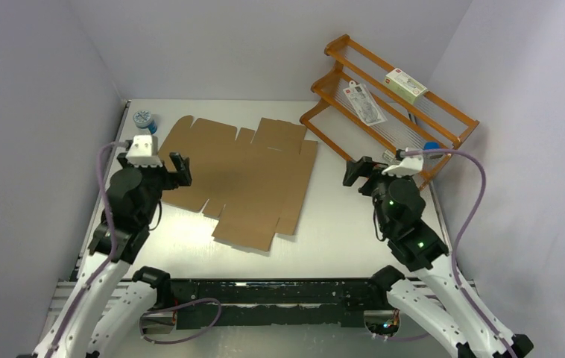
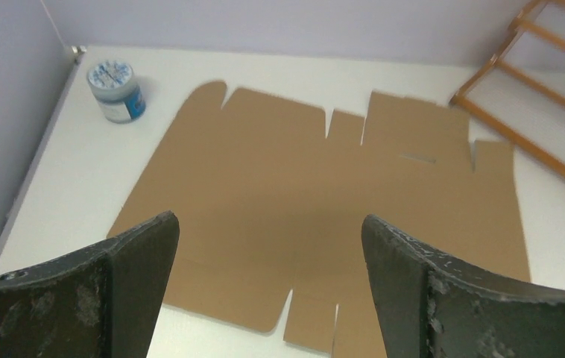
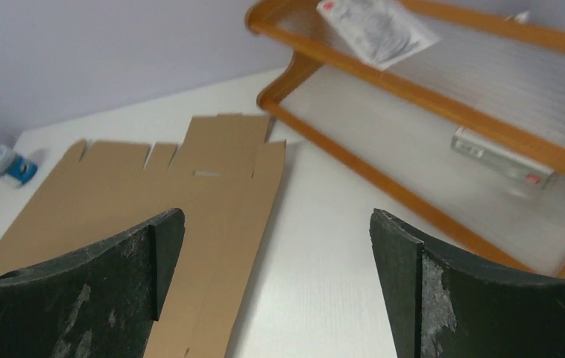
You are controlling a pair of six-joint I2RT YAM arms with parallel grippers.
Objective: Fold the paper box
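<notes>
The paper box [image 1: 246, 175] is a flat brown die-cut cardboard sheet with flaps and notched tabs, lying unfolded in the middle of the white table. It also shows in the left wrist view [image 2: 317, 201] and in the right wrist view [image 3: 138, 194]. My left gripper [image 1: 177, 170] is open and empty, raised over the sheet's left edge. My right gripper [image 1: 356, 171] is open and empty, raised above the bare table to the right of the sheet. In the wrist views both pairs of black fingers [image 2: 138, 261] [image 3: 406, 261] stand wide apart.
An orange wooden rack [image 1: 391, 104] stands at the back right, holding a plastic-wrapped packet [image 1: 365, 102] and a small white carton [image 1: 405, 84]. A small blue-and-white jar [image 1: 145, 119] stands at the back left corner. Grey walls enclose the table.
</notes>
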